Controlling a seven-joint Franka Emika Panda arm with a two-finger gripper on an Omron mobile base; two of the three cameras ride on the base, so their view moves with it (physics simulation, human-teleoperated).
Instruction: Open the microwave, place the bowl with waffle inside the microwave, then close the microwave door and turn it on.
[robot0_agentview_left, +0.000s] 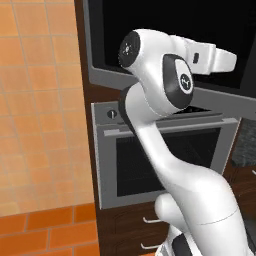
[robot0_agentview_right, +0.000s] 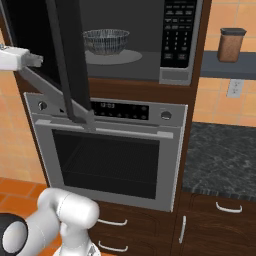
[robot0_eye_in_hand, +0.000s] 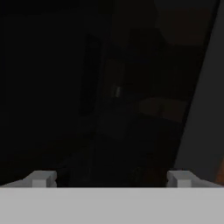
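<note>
Bowl (robot0_agentview_right: 106, 41) sits on turntable inside microwave (robot0_agentview_right: 145, 50), right of pincer (robot0_eye_in_hand: 111, 178). Pincer tips apart, empty, facing microwave door (robot0_agentview_right: 67, 60) glass. Step in hand: closing door. Next: push door shut, then press panel button.

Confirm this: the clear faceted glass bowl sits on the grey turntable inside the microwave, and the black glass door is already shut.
Wrong on the door. The black glass microwave door stands open in the right base view; the clear faceted glass bowl does sit on the grey turntable inside the microwave.
</note>
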